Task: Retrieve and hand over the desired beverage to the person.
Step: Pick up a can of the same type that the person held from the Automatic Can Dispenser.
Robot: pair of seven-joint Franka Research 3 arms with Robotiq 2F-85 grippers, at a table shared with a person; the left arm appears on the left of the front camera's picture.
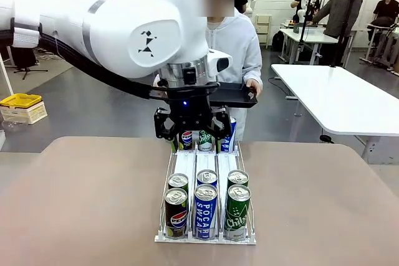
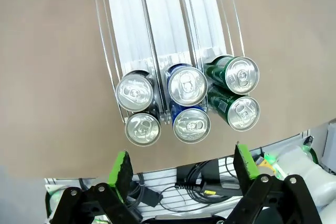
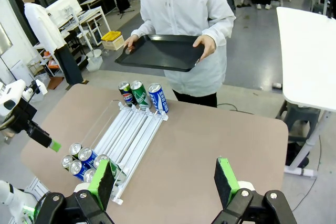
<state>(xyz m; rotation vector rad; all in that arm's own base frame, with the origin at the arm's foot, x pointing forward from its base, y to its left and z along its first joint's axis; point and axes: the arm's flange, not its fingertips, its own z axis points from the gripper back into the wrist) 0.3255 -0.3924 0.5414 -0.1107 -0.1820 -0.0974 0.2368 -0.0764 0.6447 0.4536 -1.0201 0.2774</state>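
A white wire rack on the brown table holds beverage cans in three lanes. At its near end stand Pepsi, Pocari Sweat and green Chilsung cans, each with another behind it. Three more cans stand at the far end. My left gripper hangs open, high above the near cans, holding nothing; it also shows as the left gripper. My right gripper is open and empty over the table's right side. The person in a white hooded jacket holds a black tray beyond the far edge.
A bare stretch of the brown table lies right of the rack, another to its left. A white table stands at the far right, and a yellow box sits on the floor at the left. Other people stand farther off.
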